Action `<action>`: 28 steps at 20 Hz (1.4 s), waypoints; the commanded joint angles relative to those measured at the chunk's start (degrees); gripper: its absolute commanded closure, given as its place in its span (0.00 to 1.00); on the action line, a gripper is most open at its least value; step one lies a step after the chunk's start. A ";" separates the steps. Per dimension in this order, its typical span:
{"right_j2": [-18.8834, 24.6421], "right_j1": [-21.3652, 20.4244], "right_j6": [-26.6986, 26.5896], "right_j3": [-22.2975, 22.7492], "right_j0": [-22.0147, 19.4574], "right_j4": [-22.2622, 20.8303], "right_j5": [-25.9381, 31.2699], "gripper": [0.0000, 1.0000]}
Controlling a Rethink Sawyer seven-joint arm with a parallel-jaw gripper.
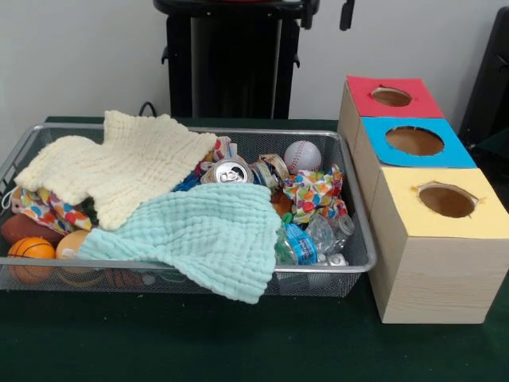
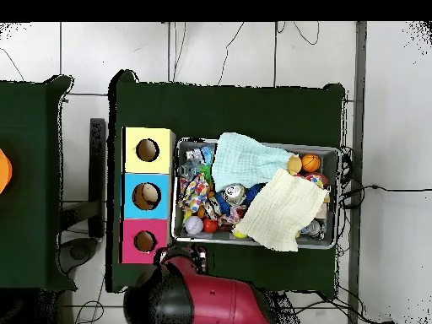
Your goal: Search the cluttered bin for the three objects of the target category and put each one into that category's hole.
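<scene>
The wire mesh bin (image 1: 191, 269) stands on the green table, left of the boxes; it also shows in the overhead view (image 2: 253, 243). One dotted fabric piece (image 1: 314, 193) lies crumpled at the bin's right, by the baseball. A second dotted piece (image 1: 44, 208) peeks out under the cream cloth at the left. A third scrap (image 1: 223, 147) shows at the cream cloth's far edge. The yellow-faced box has its round hole (image 1: 447, 200) on top, nearest the camera. The gripper (image 1: 328, 11) shows only as dark tips at the top edge, above and just behind the bin. The red arm (image 2: 211, 299) reaches out over the table's back edge.
A cream waffle cloth (image 1: 127, 163) and a mint waffle cloth (image 1: 207, 235) cover much of the bin. A baseball (image 1: 302, 155), a crushed can (image 1: 231, 171), a plastic bottle (image 1: 306, 243) and a small basketball (image 1: 30, 251) lie among them. The blue-faced box (image 1: 413, 141) and red-faced box (image 1: 391, 96) stand behind the yellow one.
</scene>
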 commanded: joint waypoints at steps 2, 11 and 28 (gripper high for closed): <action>6.00 6.91 1.92 1.78 -5.26 -2.38 -5.22 0.00; 7.91 14.87 0.93 -1.84 -9.28 -4.03 -8.55 0.00; 7.58 26.05 7.11 -5.61 -7.75 -4.01 -16.75 0.00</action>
